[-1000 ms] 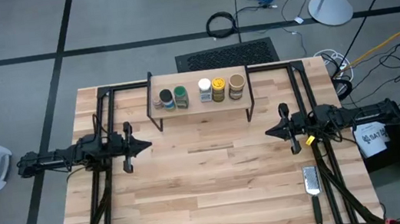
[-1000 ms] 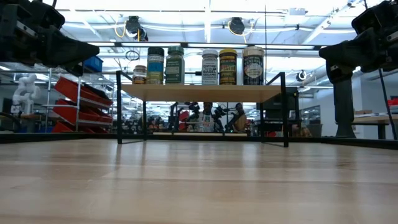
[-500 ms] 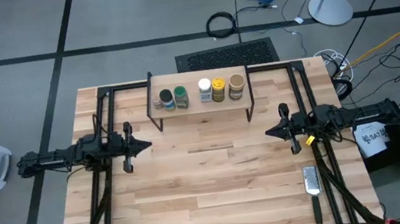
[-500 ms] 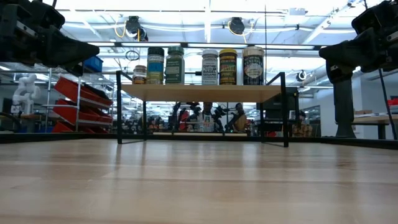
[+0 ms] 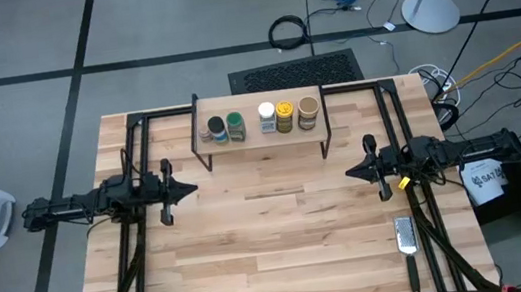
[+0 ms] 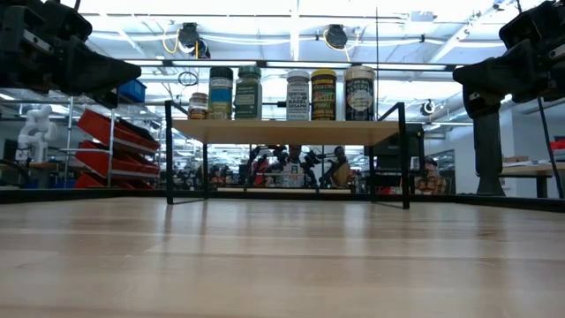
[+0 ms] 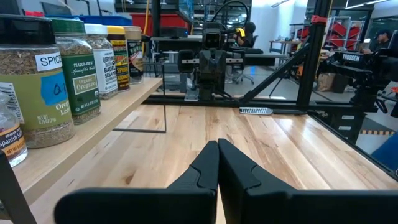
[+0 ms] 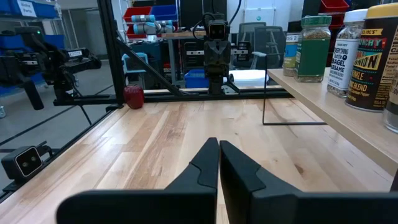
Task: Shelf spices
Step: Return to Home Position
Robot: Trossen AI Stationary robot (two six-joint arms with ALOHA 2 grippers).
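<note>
Wooden shelf [image 5: 258,142], six spices [image 5: 268,117] atop, shortest jar [image 7: 9,134] cut off in wrist view

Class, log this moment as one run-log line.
spices: all six on shelf | left gripper: shut, empty, table's left side | right gripper: shut, empty, table's right side

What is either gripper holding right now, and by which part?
Nothing. The left gripper and right gripper are both shut and empty; all six spice jars stand on the shelf.
</note>
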